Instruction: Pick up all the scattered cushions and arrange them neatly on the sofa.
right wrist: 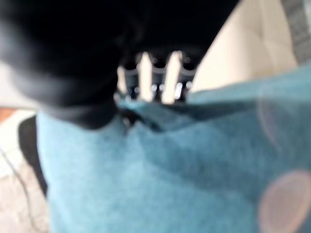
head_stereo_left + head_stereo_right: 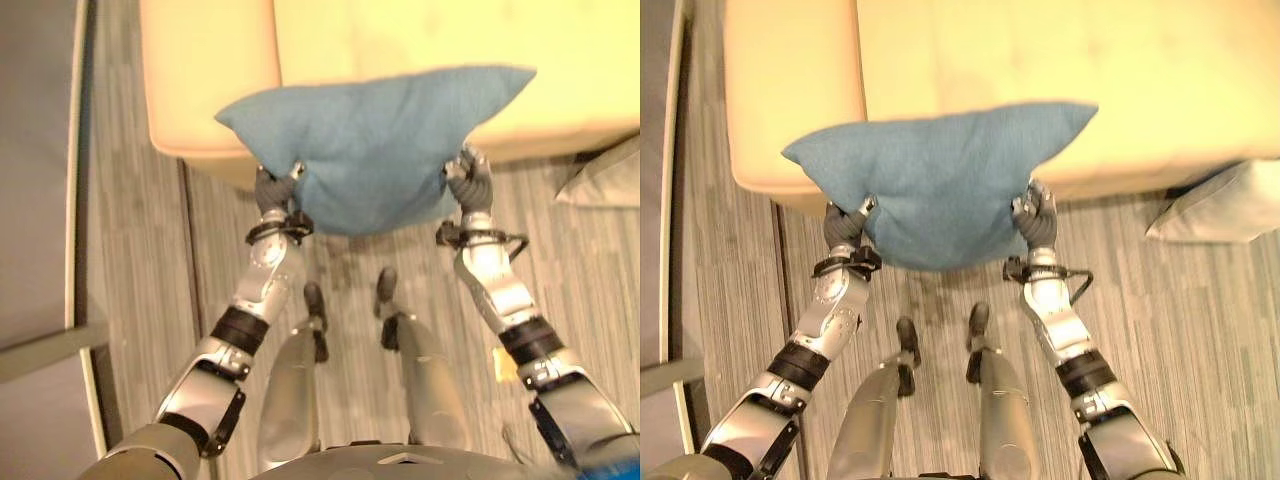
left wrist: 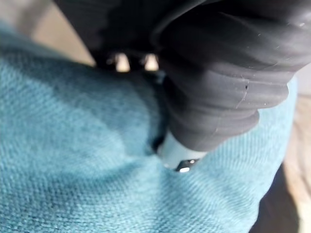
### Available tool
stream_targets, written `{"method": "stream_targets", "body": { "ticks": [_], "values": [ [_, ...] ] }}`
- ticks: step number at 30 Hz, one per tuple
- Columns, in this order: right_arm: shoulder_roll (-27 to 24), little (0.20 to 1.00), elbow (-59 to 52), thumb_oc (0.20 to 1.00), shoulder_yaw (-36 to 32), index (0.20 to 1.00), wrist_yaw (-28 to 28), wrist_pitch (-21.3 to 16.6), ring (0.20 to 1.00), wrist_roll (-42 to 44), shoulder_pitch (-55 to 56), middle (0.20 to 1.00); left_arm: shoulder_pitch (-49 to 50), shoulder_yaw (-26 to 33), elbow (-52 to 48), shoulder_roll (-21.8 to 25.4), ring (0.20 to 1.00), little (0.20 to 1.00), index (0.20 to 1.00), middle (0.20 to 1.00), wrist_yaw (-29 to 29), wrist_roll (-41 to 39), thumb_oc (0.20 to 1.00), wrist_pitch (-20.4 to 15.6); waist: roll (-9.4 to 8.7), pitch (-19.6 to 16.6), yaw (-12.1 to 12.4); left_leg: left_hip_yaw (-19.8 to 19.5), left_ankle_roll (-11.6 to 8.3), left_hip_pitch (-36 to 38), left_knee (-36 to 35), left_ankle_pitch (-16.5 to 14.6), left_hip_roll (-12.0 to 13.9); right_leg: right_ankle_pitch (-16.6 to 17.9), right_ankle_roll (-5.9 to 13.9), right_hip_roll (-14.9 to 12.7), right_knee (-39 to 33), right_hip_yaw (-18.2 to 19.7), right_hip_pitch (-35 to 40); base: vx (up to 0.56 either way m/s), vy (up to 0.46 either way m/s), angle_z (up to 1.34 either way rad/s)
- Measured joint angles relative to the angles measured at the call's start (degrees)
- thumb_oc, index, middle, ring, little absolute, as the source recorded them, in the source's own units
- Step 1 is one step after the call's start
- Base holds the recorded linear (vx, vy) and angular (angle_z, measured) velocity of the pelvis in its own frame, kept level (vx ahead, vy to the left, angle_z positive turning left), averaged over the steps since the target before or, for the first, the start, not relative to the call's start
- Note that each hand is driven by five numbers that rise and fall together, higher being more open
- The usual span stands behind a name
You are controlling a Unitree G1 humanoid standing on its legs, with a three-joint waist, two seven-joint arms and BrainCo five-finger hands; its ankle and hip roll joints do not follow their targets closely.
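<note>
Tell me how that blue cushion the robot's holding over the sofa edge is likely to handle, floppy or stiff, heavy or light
Probably soft and floppy: the blue cushion dents where the left hand and right hand pinch its side edges, and its fabric creases around the fingers. Likely light for its size, since two side pinches carry it above the sofa. The woven cover looks grippy rather than slippery.

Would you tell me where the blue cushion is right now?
The blue cushion is held up between the left hand and right hand, over the front edge of the cream sofa, centred in the eye views.
</note>
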Motion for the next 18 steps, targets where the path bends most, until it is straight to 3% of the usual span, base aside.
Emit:
{"method": "stream_targets", "body": {
  "ticks": [2,5,7,9,11,13,16,17,18],
  "values": [
    [-0.1,0.2,-0.2,0.2,-0.2,0.2,0.4,0.0,0.2,0.0,1.8,0.2,0.6,-0.2,-0.3,-0.1,0.2,0.2,0.2,0.2,-0.9,0.8,0.2,0.0,-0.76,-1.6,-0.4,0.1,-0.15,1.8,-0.3,0.0,0.6,0.5,-1.06,0.9,-1.0,-0.4,2.0,0.17,0.0,-0.05],
    [0.4,0.2,-0.2,0.2,-1.9,0.2,2.5,0.2,0.2,0.0,4.8,0.2,4.4,-0.5,-0.3,-0.5,0.2,0.2,0.2,0.2,-2.6,0.8,0.2,0.9,-0.92,-2.0,-0.9,0.2,-0.44,10.3,-3.7,-0.2,0.4,0.1,-0.58,2.2,-4.1,1.7,9.5,0.29,0.069,-0.32],
    [0.3,0.2,-0.6,0.2,-2.1,0.2,2.6,0.2,0.2,0.0,6.3,0.2,5.7,-0.8,-0.3,-0.7,0.2,0.2,0.2,0.2,-3.2,0.8,0.2,1.1,-0.55,-4.5,-1.4,0.0,-0.64,11.6,-5.5,-0.3,0.0,0.2,-0.36,2.5,-5.0,2.2,10.2,0.26,0.145,-0.12],
    [0.6,0.2,-0.4,0.2,-2.5,0.2,2.6,0.2,0.2,0.0,6.3,0.2,6.8,-1.1,-0.3,-0.8,0.2,0.2,0.2,0.2,-4.0,0.8,0.2,1.5,-2.07,-5.0,0.8,-5.1,-0.42,12.6,-6.0,-1.0,-1.9,2.0,-0.88,2.8,-6.8,6.7,11.7,0.16,0.104,-0.68],
    [-0.2,0.2,-0.5,0.2,-2.4,0.2,3.2,0.3,0.2,-0.1,6.2,0.2,7.7,-0.8,-0.3,-0.6,0.2,0.2,0.2,0.2,-4.1,0.8,0.2,1.7,-1.92,-5.1,0.9,-6.4,0.07,12.6,-6.5,-0.9,-2.9,2.2,-0.14,3.1,-6.7,8.3,12.1,0.25,0.193,-0.71],
    [0.4,0.2,-1.0,0.2,-2.2,0.2,3.6,0.9,0.2,-0.7,7.2,0.2,8.5,-1.1,-0.3,-0.2,0.2,0.2,0.2,0.2,-4.1,0.8,0.2,2.4,-2.48,-5.4,0.3,-4.6,1.54,14.9,-7.6,-0.9,-3.9,2.3,1.6,2.9,-6.1,9.5,12.5,0.19,0.206,-0.55],
    [1.2,0.2,-1.2,0.2,-2.4,0.2,4.0,1.7,0.2,-2.3,8.1,0.2,10.9,-0.4,-0.3,-0.5,0.2,0.2,0.2,0.2,-4.2,0.8,0.2,3.0,-1.89,-5.5,1.5,1.2,3.55,21.6,-12.5,-0.5,-4.6,4.5,6.92,1.8,-0.5,10.5,11.2,0.14,0.191,-0.83],
    [1.4,0.2,-1.2,0.2,-2.3,0.2,4.0,1.8,0.2,-2.5,8.8,0.2,11.6,-0.2,-0.3,-0.5,0.2,0.2,0.2,0.2,-4.2,0.8,0.2,3.3,-1.31,-5.7,1.1,2.5,4.53,22.6,-12.9,-0.5,-4.2,4.5,10.23,1.2,1.4,9.5,10.9,0.2,0.237,-0.57],
    [1.7,0.2,-1.2,0.2,-2.2,0.2,4.1,1.9,0.2,-2.9,9.2,0.2,11.7,-0.4,-0.3,-0.4,0.2,0.2,0.2,0.2,-4.2,0.8,0.2,3.5,-1.33,-5.8,0.5,2.5,5.05,22.8,-12.3,-1.6,-4.8,5.1,11.33,0.8,3.0,8.7,10.7,0.15,0.183,-0.56]
  ]
}}
